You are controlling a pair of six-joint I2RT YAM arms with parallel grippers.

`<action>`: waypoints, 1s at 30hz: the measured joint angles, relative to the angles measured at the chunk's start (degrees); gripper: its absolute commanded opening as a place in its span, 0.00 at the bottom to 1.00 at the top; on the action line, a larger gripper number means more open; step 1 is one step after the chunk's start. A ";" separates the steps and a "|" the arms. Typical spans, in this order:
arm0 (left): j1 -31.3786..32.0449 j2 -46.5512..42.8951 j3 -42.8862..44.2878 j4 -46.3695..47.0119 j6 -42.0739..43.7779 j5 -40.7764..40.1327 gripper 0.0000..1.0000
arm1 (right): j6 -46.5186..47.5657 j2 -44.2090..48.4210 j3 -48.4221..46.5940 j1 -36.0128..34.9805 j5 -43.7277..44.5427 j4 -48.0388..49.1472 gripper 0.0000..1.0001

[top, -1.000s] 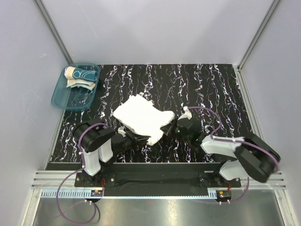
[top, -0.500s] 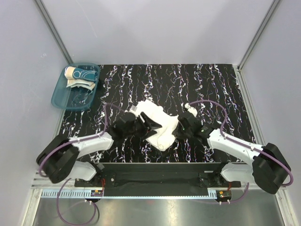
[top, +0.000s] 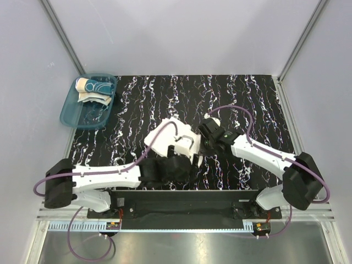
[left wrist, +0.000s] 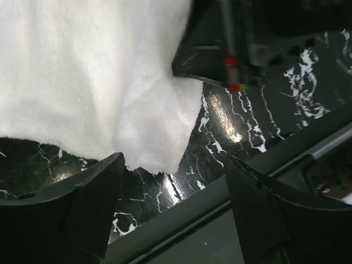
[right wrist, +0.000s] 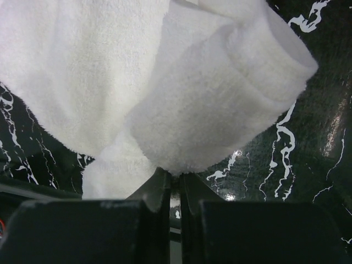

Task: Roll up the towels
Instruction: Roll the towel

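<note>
The white towel lies bunched and partly folded in the middle of the black marbled table. My right gripper is at its right edge, shut on a fold of the white towel, which bulges just beyond the right gripper. At the towel's near edge, my left gripper stands open. In the left wrist view a corner of the white towel hangs just ahead of the left gripper, with nothing between its fingers. The patterned cream towel lies in the tub at the back left.
The teal plastic tub sits on the table's back left corner. Grey walls with metal posts close in the back and sides. The black mounting rail runs along the near edge under the left gripper.
My left gripper has opened and let go of the white towel, swinging right along its near edge. The right gripper has carried its edge to the right, and the towel has bunched up.
</note>
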State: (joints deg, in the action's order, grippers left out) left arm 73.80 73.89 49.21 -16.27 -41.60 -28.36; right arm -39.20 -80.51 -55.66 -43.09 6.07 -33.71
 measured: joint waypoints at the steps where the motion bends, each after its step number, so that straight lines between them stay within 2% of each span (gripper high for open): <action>1: 1.51 1.66 1.31 -0.55 1.57 -2.19 0.78 | 0.15 -0.70 -0.35 0.00 -0.22 -0.50 0.00; 3: 3.82 5.29 3.98 -1.16 4.35 -5.84 0.79 | 0.42 -1.44 -0.63 0.02 -0.76 -1.31 0.00; 6: 5.35 9.94 6.75 -1.18 7.85 -9.31 0.85 | 0.66 -1.88 -1.14 0.02 -1.42 -2.58 0.00; 12: 5.42 12.39 6.60 0.48 12.98 -11.74 0.90 | 0.83 -1.88 -1.84 0.02 -2.45 -3.74 0.00; 22: 5.42 14.78 -1.62 7.08 12.04 -7.17 0.82 | 0.83 -1.88 -2.75 1.53 -3.72 -5.62 0.00; 24: 5.44 14.82 -3.41 7.61 11.02 -6.29 0.78 | 0.83 -1.88 -3.02 2.34 -4.00 -6.08 0.00; 25: 5.44 14.82 -4.39 8.04 10.40 -5.88 0.68 | 0.83 -1.88 -3.10 2.67 -4.11 -6.19 0.00; 27: 5.42 14.82 -5.81 8.68 9.55 -5.35 0.60 | 0.85 -1.88 -3.26 3.08 -4.24 -6.47 0.00; 28: 5.42 14.82 -6.34 8.90 9.33 -5.18 0.49 | 0.85 -1.88 -3.32 3.17 -4.24 -6.56 0.00; 30: 5.42 14.82 -7.02 9.66 8.98 -4.96 0.48 | 0.90 -1.88 -3.50 3.23 -4.37 -6.80 0.00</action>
State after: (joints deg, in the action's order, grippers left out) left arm 79.22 88.71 42.19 -6.61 -32.62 -33.32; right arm -38.30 -82.39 -59.16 -39.86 1.69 -40.51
